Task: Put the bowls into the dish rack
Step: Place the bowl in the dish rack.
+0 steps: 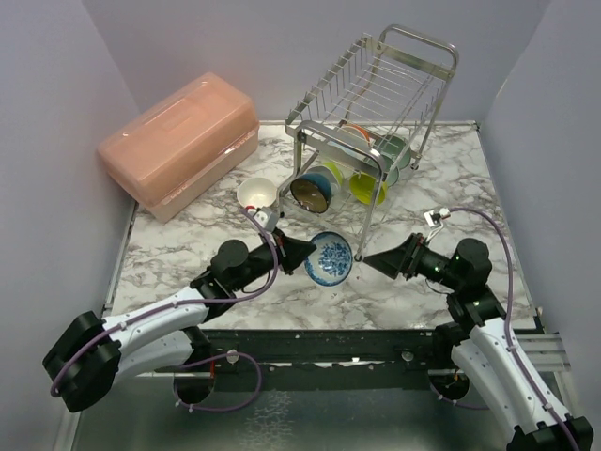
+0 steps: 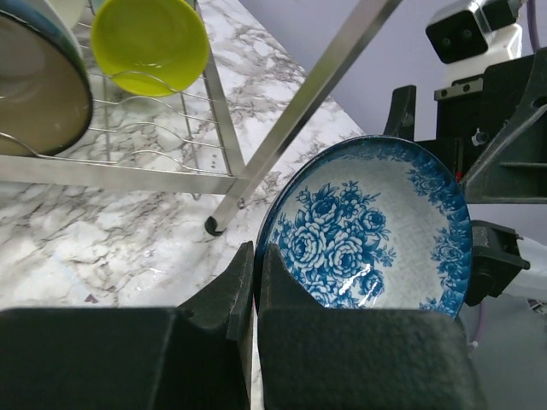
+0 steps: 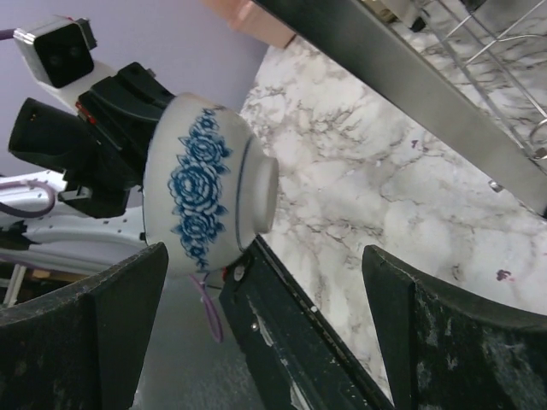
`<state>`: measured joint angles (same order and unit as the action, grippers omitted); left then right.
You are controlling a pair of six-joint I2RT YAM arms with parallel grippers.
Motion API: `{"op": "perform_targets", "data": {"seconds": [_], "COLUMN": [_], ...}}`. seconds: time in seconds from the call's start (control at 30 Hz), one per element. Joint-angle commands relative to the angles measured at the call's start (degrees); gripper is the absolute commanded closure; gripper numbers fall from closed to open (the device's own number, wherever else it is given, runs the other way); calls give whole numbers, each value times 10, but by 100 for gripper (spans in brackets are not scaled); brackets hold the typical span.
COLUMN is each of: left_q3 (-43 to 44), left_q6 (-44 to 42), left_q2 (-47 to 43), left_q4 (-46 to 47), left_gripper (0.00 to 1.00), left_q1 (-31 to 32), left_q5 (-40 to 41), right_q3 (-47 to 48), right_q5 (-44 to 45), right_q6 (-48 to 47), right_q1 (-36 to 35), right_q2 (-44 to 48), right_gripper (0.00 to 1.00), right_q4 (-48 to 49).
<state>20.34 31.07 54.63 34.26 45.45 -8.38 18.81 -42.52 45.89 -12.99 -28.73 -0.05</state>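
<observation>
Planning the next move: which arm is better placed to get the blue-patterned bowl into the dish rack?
Probably right, after a handover: the left gripper is shut on the blue-patterned bowl's rim, beside the dish rack. The right gripper is open and empty, facing the bowl.

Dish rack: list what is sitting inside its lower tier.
Standing on edge in the dish rack: a teal bowl, a lime bowl and a mint green bowl. Those bowls and the upper shelf wires cover whatever is behind them.
</observation>
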Motion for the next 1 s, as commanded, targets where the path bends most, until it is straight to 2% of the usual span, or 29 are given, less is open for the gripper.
{"op": "perform_targets", "data": {"seconds": [0.0, 0.33, 0.7, 0.97], "left_q3": [37, 75, 97, 87], "left_q6": [-12, -36, -52, -54], "left_q2": [22, 80, 114, 113], "left_q4": [75, 94, 116, 116], "left_gripper": [100, 100, 100, 100], "left_q1": [44, 83, 101, 102], "left_q5": [49, 80, 80, 139], "right_q3": [-23, -41, -41, -33], "right_q5": [-59, -105, -138, -142], "right_q6": [74, 121, 138, 141], "right_q1": [3, 2, 2, 2], "right_q2": [-9, -44, -77, -62], "right_gripper": [0, 0, 0, 0], "right_q4": [107, 193, 230, 237]}}
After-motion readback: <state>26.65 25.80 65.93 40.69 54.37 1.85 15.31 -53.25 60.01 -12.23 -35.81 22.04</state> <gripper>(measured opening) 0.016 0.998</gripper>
